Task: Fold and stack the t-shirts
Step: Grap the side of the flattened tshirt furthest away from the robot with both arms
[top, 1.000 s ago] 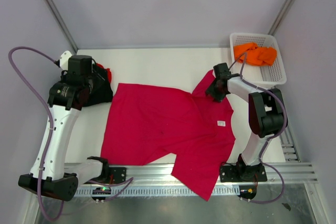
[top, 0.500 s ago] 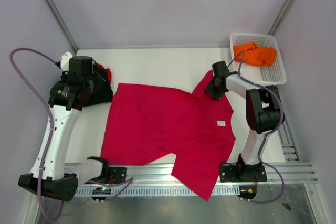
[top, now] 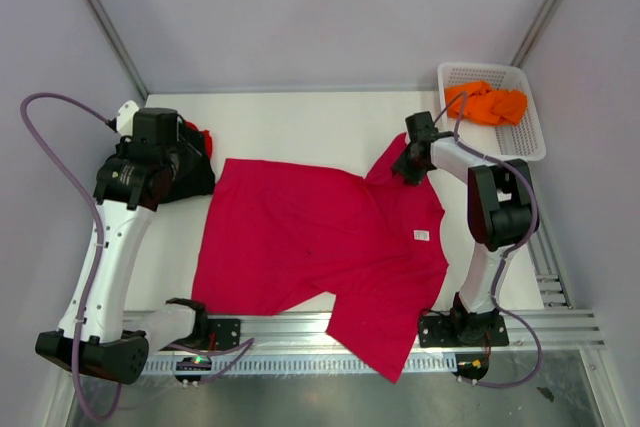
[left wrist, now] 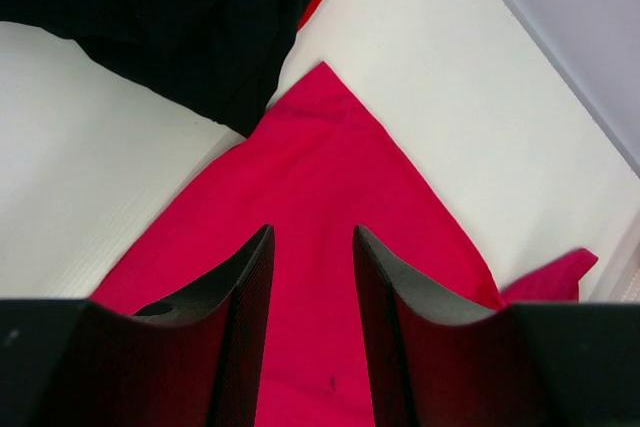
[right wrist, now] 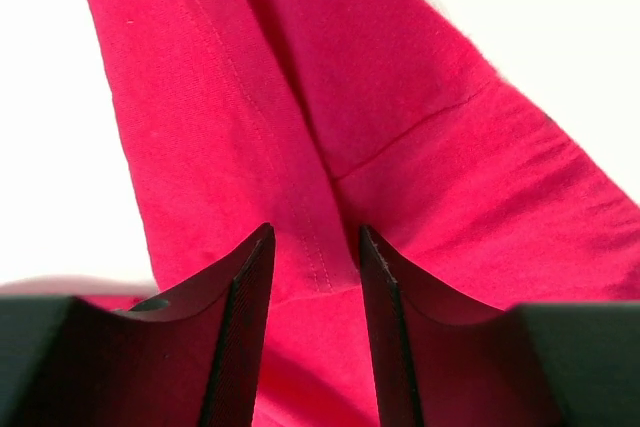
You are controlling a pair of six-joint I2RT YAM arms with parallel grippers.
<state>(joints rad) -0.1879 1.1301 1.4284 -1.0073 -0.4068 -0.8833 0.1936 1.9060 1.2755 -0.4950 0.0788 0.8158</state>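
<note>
Crimson t-shirt point(top: 320, 247) sleeve lies beneath right pincer point(right wrist: 315, 237) (jaws parted).

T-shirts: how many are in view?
4. A large crimson cloth t-shirt spread mid-table; a black one bunched far left, a red one peeking from behind it; an orange one in the white mesh basket. Others may be hidden.

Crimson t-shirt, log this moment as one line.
crimson t-shirt: spread, unfolded | left gripper: open, over its corner | right gripper: open, over its sleeve
</note>
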